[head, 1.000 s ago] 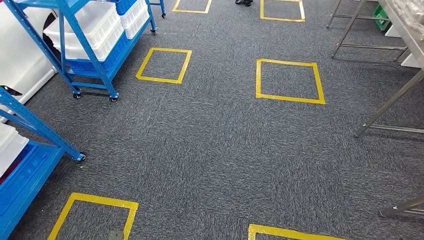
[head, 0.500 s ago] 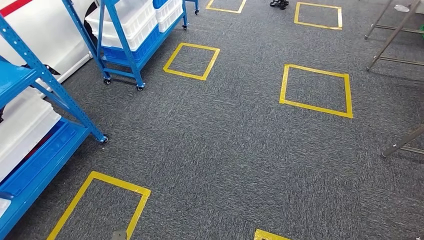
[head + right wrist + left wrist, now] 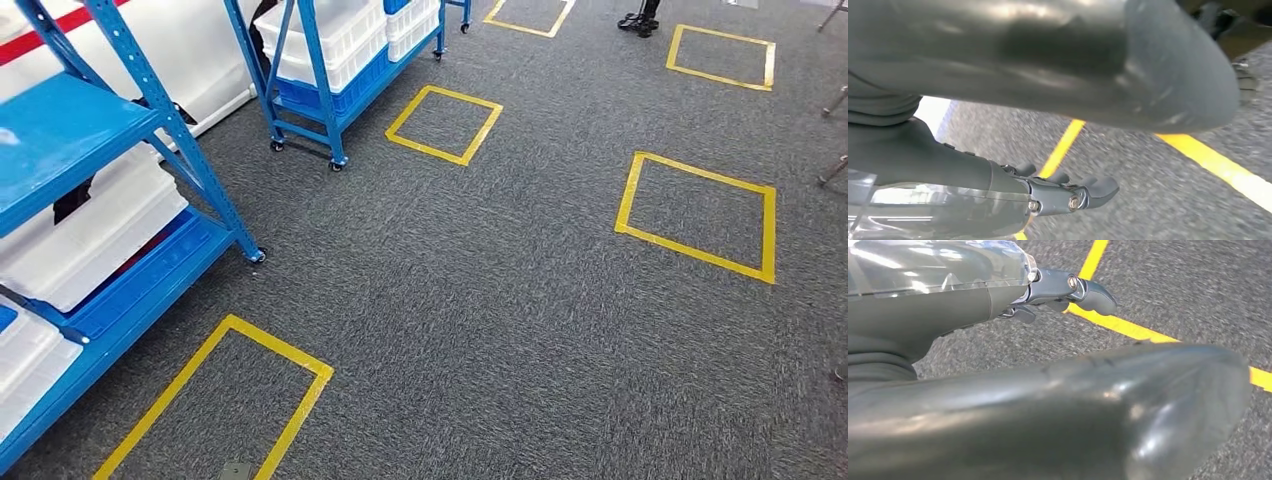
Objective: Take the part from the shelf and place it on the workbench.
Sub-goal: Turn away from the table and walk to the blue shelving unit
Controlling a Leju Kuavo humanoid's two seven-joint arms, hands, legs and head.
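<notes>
A blue shelf [image 3: 70,125] stands close at the left, with white bins [image 3: 95,230] on its lower levels. I cannot make out the part on it. In the left wrist view my left hand [image 3: 973,310] hangs over grey carpet with its fingers [image 3: 1083,287] stretched out and nothing in them. In the right wrist view my right hand [image 3: 968,172] hangs the same way, fingers [image 3: 1093,190] extended and empty.
A second blue wheeled rack [image 3: 335,60] with white bins stands further back on the left. Yellow tape squares [image 3: 700,215] mark the grey carpet. Metal table legs [image 3: 833,170] show at the right edge. The foot of a black stand is at the far back.
The whole picture has slid right: the camera has turned left. The near blue shelf now takes up more of the left side, and the metal table legs have almost left at the right.
</notes>
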